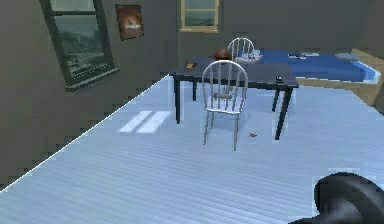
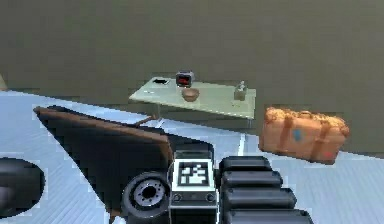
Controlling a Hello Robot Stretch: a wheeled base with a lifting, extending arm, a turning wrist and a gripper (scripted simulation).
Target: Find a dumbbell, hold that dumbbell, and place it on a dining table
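In the forward view you see a dark dining table [image 1: 270,77] in the middle of the room. One white chair [image 1: 222,92] stands at its near side and a second white chair [image 1: 241,47] at its far side. A reddish round thing [image 1: 220,54] lies on the tabletop. On the floor, under the table's right end, there is a small dark thing [image 1: 252,134]. It is too small for you to tell if it is the dumbbell. Behind the table stands a bed [image 1: 325,67] with a blue cover.

In the arm side view the arm [image 2: 250,185] rises from the bottom edge, with the gripper [image 2: 148,197] left of its white marker [image 2: 192,175]. A dark brown panel [image 2: 100,150] is just behind the gripper, so you cannot tell how its fingers are set or whether it holds anything. Farther out, a pale green table [image 2: 215,104] carries a bowl [image 2: 190,95], a dark box [image 2: 184,78] and a small bottle [image 2: 240,92]. An orange suitcase [image 2: 303,133] stands right of it.
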